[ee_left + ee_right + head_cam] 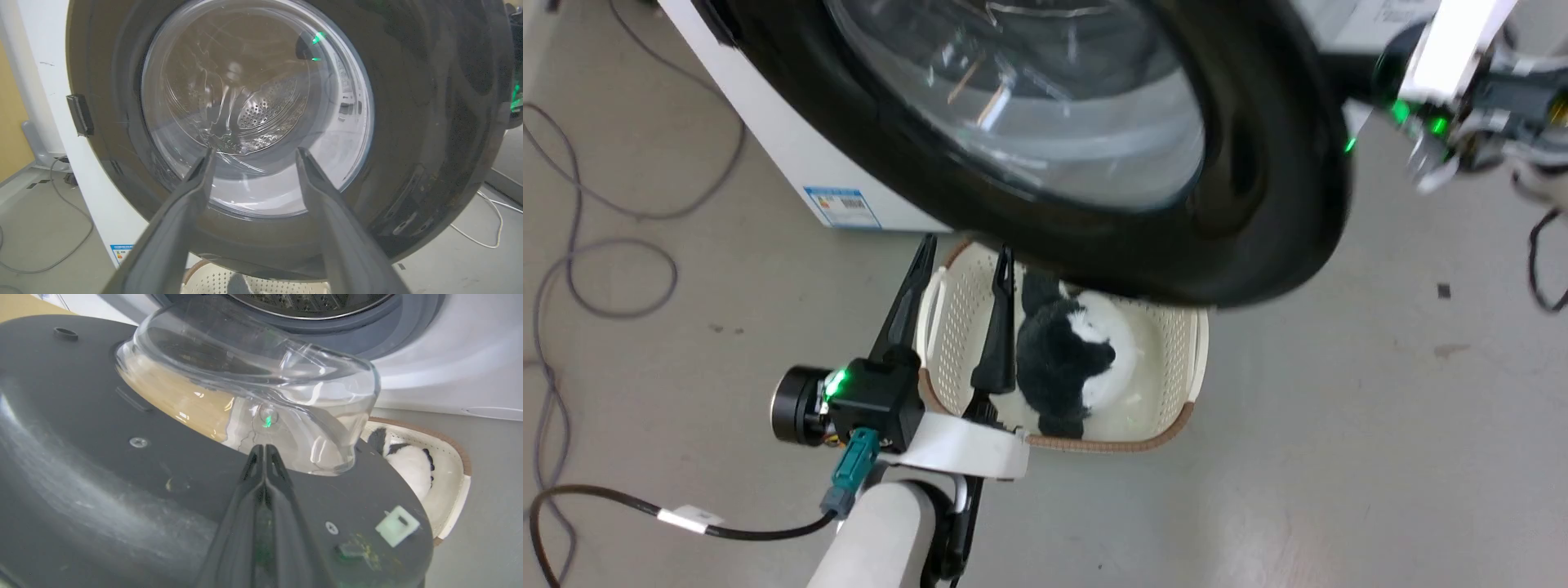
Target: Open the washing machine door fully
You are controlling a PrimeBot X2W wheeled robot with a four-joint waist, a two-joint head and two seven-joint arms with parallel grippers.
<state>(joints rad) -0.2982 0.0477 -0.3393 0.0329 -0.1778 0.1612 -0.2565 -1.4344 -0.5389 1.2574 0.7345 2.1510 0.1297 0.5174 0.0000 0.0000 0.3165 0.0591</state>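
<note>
The washing machine door (1258, 204) stands part-way open, a glossy black ring around a clear glass bowl (1045, 106), hinged on the white washing machine (768, 139). My left gripper (964, 257) is open and empty below the door's lower rim, over a basket. In the left wrist view the left gripper (254, 152) points at the door's outer face (429, 122). My right gripper (263, 448) is shut with nothing in it, its tips at the door's inner face (102, 477) beside the glass bowl (253, 388). The right arm (1445, 90) reaches behind the door's free edge.
A cream perforated basket (1180, 359) holding a black-and-white plush toy (1070, 359) sits on the floor under the door. Grey cables (605, 278) loop at the left, and a white cable (490, 228) lies at the right. The steel drum (310, 302) and grey rubber ring (367, 335) show behind the door.
</note>
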